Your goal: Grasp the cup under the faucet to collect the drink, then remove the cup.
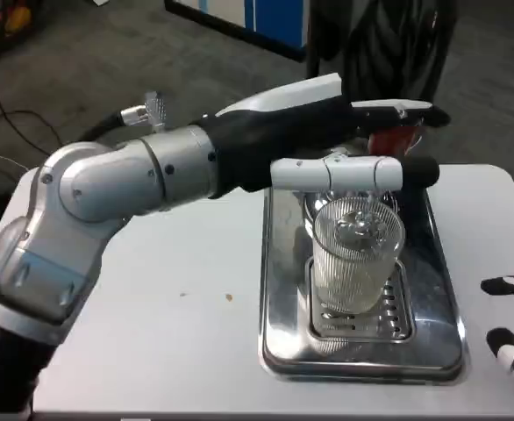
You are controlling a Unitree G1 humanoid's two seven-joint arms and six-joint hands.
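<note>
One ribbed clear cup [357,256] stands upright on the slotted drip grate [362,321] of a polished metal tray [279,263], which sits on the white table [178,316] at about 3 o'clock from table centre. Cup holds a pale liquid, level roughly halfway up; exact level hard to read through the ribbing. Directly over the cup mouth sits the faucet [359,210], with a white finger of the left hand crossing at 12 o'clock of the cup rim. Left hand [327,118] reaches across from 9 o'clock toward the dispenser top, its dark and white back up, lying against a red part [390,139] behind it. Left fingers: spread wide; not touching the cup. Right hand [513,329] shows at the 4 o'clock edge of the table, near the tray but apart from it; visible fingers [503,285] are apart, pinching nothing. Small brown speck [228,297] lies on the table at 9 o'clock of the tray.
</note>
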